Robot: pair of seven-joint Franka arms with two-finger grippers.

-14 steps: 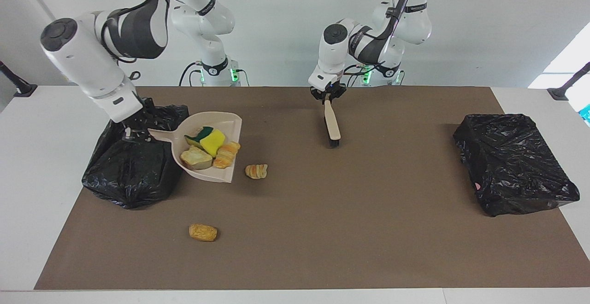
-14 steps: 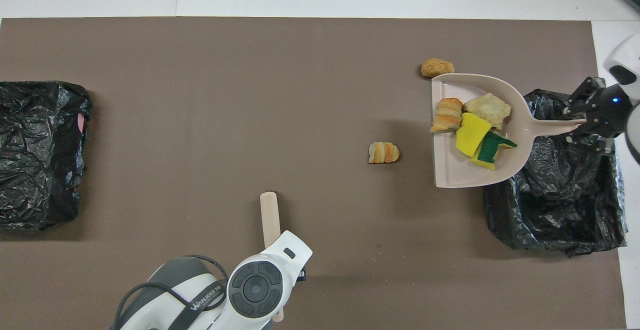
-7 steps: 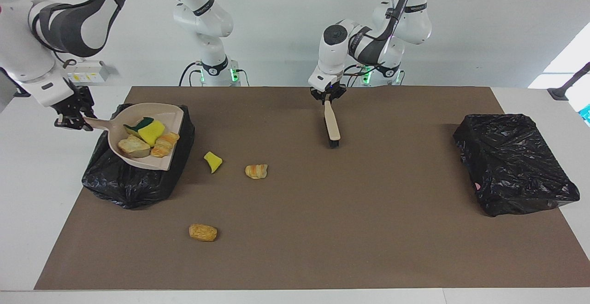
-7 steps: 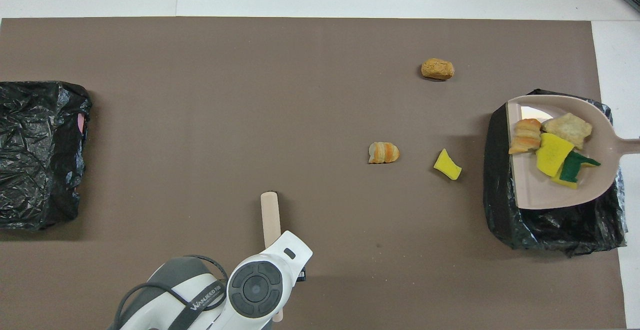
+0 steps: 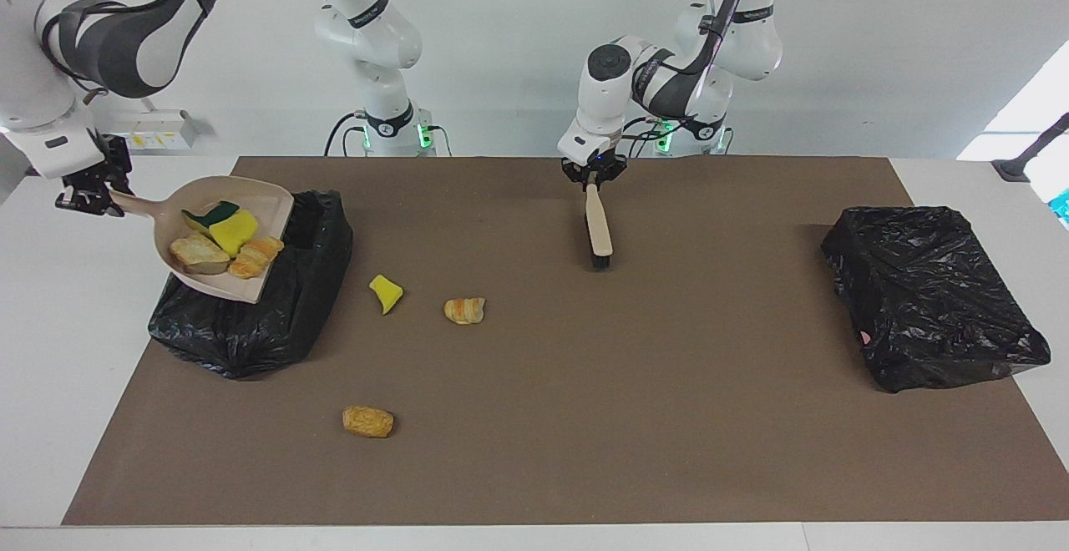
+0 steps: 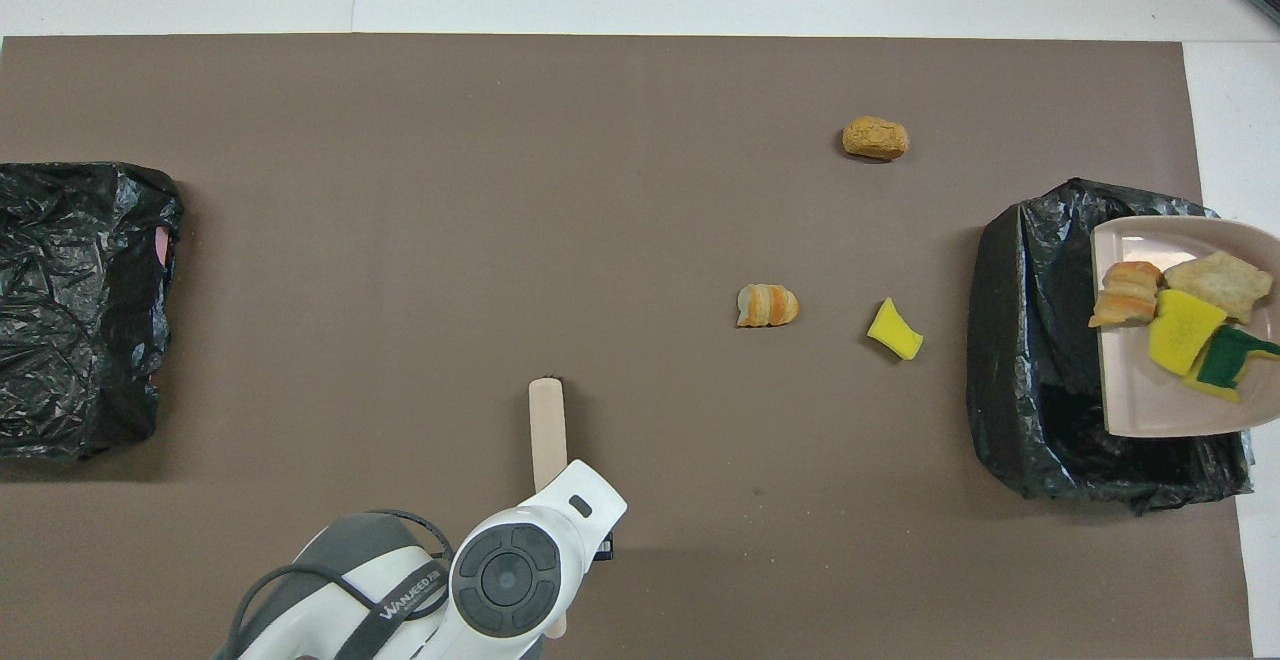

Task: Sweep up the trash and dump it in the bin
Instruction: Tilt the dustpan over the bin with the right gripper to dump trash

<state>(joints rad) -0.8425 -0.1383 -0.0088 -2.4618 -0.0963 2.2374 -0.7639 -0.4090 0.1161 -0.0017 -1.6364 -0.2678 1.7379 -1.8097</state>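
My right gripper (image 5: 88,196) is shut on the handle of the beige dustpan (image 5: 250,284), held in the air over the black-bagged bin (image 5: 276,317) at the right arm's end. The dustpan (image 6: 1140,410) carries several trash scraps: yellow and green sponge bits (image 5: 224,224), a tan chunk (image 5: 199,253), a bread-like lump (image 5: 255,256). On the mat lie a yellow sponge bit (image 5: 386,292), a striped bread lump (image 5: 464,310) and an orange-brown lump (image 5: 367,422). My left gripper (image 5: 592,180) is shut on the brush (image 5: 598,224), bristles resting on the mat.
A second black-bagged bin (image 5: 931,295) stands at the left arm's end of the brown mat (image 5: 635,417). It also shows in the overhead view (image 6: 75,305). White table margin surrounds the mat.
My right gripper carried the loaded dustpan over the bin toward the right arm's end. A yellow sponge bit now shows on the mat. The brush stayed put.
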